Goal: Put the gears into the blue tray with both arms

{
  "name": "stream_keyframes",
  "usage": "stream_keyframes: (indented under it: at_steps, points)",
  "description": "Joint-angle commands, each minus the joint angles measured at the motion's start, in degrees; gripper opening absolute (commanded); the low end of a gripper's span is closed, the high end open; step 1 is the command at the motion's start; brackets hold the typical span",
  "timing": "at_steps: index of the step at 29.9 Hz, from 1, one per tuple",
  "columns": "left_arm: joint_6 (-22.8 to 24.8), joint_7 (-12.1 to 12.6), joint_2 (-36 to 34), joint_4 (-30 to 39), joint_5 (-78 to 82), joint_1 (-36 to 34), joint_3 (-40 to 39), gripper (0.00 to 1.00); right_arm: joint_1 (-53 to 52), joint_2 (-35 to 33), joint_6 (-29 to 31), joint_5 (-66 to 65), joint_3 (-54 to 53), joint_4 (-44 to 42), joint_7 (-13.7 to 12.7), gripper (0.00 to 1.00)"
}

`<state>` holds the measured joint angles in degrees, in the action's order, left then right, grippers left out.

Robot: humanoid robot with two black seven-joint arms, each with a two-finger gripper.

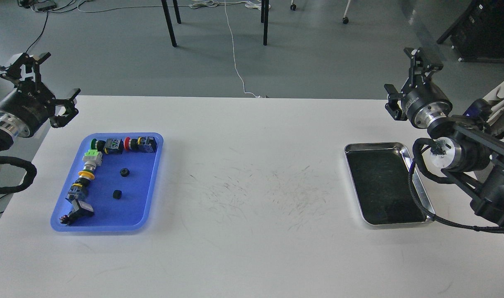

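The blue tray (144,198) lies at the table's left. Two small black gears rest on its floor, one (124,172) near the middle and the other (117,194) a little below it. Colourful push-button switch parts (123,145) line its top and left edges. My left gripper (42,80) hangs open above the table's left rim, up and left of the tray, holding nothing. At the far right my right gripper (407,78) is open and empty, raised behind the silver tray (417,186).
The silver metal tray with a dark inside holds nothing I can see. The white table (252,186) is scuffed in the middle. Chair legs (169,22) and cables (235,54) stand on the floor beyond the far edge.
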<state>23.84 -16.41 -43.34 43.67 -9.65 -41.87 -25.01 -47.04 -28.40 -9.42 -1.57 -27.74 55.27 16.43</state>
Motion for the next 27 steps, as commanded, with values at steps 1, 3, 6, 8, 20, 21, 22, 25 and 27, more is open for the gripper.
stream_keyframes:
  at_steps: [1, 3, 6, 8, 20, 21, 22, 25, 27]
  points:
    - [-0.55, 0.15, 1.76, -0.17, -0.2, -0.32, -0.74, 0.99, 0.02, 2.37, 1.07, 0.95, -2.75, -1.4, -1.84, 0.99]
    - [-0.99, 0.5, 2.03, -0.17, -0.2, -0.32, -1.0, 0.99, -0.07, 3.87, 0.9, 2.71, -3.11, -2.18, -2.19, 0.99]
    - [-1.43, 1.38, 2.29, -0.17, -0.11, -0.32, -0.92, 0.99, -0.24, 4.4, 1.25, 3.07, -3.81, -2.8, -2.19, 0.99]
    - [-1.61, 2.6, 2.38, -0.17, -0.02, -0.5, -0.83, 0.99, -0.33, 4.58, 1.07, 2.98, -4.16, -2.89, -1.84, 0.99]
    - [-3.54, 3.32, 3.17, -0.17, 1.03, -1.03, -0.04, 0.99, -0.42, 4.84, 1.07, 1.93, -3.9, -3.07, -1.31, 0.99]
    - [-3.54, 3.32, 3.52, -0.17, 1.03, -1.03, -0.04, 0.99, -0.42, 4.84, 1.07, 1.84, -3.9, -3.07, -1.31, 0.99]
    - [-3.72, 3.23, 3.7, -0.25, 1.12, -1.03, -0.04, 0.99, -0.42, 4.84, 1.07, 1.75, -3.9, -3.15, -1.31, 0.99]
    - [-3.89, 3.14, 3.79, -0.34, 1.38, -1.11, -0.04, 0.99, -0.77, 4.84, 1.07, 1.66, -4.08, -3.15, -1.4, 0.99]
    - [-4.16, 2.88, 3.87, -0.34, 1.47, -1.11, -0.12, 0.99, -1.12, 4.75, 1.07, 1.66, -4.08, -3.24, -1.4, 0.99]
